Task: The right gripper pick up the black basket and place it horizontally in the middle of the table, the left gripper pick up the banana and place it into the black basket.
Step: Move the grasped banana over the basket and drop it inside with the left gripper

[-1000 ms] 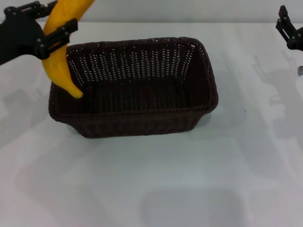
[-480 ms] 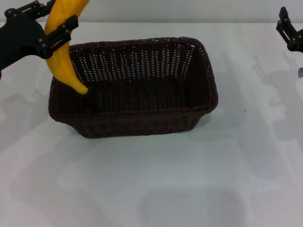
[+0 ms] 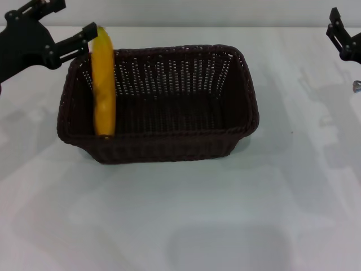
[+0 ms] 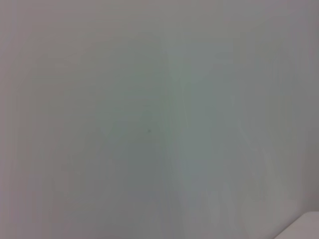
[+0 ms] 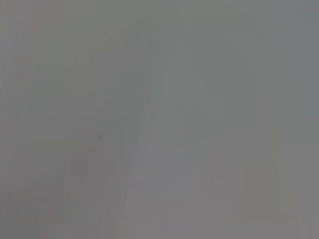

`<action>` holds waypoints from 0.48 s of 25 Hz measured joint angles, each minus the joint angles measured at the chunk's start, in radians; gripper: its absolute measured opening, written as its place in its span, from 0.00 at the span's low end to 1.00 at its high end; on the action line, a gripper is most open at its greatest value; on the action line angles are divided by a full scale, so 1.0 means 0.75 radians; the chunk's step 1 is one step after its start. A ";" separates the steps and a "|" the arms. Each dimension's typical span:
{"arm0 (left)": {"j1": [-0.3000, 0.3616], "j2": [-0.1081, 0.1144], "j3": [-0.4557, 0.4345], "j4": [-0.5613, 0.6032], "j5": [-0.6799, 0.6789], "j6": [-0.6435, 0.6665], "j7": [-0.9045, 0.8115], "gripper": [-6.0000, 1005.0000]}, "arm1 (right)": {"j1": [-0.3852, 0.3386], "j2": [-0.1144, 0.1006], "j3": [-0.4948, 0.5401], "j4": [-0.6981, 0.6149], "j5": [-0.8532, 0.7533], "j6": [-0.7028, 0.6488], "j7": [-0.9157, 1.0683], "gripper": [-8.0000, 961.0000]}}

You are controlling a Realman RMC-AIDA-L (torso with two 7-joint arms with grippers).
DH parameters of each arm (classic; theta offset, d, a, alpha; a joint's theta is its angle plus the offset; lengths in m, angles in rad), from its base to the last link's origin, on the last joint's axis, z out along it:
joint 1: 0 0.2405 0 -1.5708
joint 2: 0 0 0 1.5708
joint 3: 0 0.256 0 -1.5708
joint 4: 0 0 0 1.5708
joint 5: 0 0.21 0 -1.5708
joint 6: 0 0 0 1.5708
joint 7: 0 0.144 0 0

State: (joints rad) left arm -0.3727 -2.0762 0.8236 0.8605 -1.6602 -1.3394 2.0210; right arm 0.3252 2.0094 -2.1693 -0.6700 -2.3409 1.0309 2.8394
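Observation:
The black basket lies lengthwise across the middle of the white table in the head view. The yellow banana is inside it, leaning against the basket's back wall with its lower tip on the basket floor and its upper end above the rim. My left gripper is open just above the basket's far left corner; the banana's top lies beside one fingertip, outside the gap. My right gripper is at the far right edge, away from the basket. Both wrist views show only a plain blank surface.
A small grey object shows at the right edge of the table. Bare white tabletop lies in front of the basket and to both sides.
The banana has left the left gripper's grasp and dropped into the basket, now leaning on the back wall. The left gripper has stayed near the corner. The right arm has not moved.

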 joint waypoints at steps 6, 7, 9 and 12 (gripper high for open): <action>0.009 -0.001 0.000 0.000 -0.003 0.001 -0.001 0.84 | 0.000 0.000 -0.002 -0.002 0.000 0.000 0.000 0.85; 0.010 -0.002 -0.001 0.000 -0.003 0.002 -0.002 0.87 | 0.000 0.000 -0.002 -0.002 0.000 0.000 0.000 0.85; 0.016 -0.004 -0.005 0.000 -0.011 0.012 -0.004 0.87 | 0.000 0.000 -0.002 -0.002 0.000 0.000 0.000 0.85; 0.046 -0.007 -0.007 -0.009 -0.091 0.051 -0.003 0.87 | -0.001 0.000 -0.002 0.003 0.000 0.000 0.000 0.85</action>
State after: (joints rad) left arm -0.3382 -2.0812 0.8180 0.8535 -1.7284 -1.3014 2.0184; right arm 0.3245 2.0094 -2.1709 -0.6679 -2.3410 1.0309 2.8394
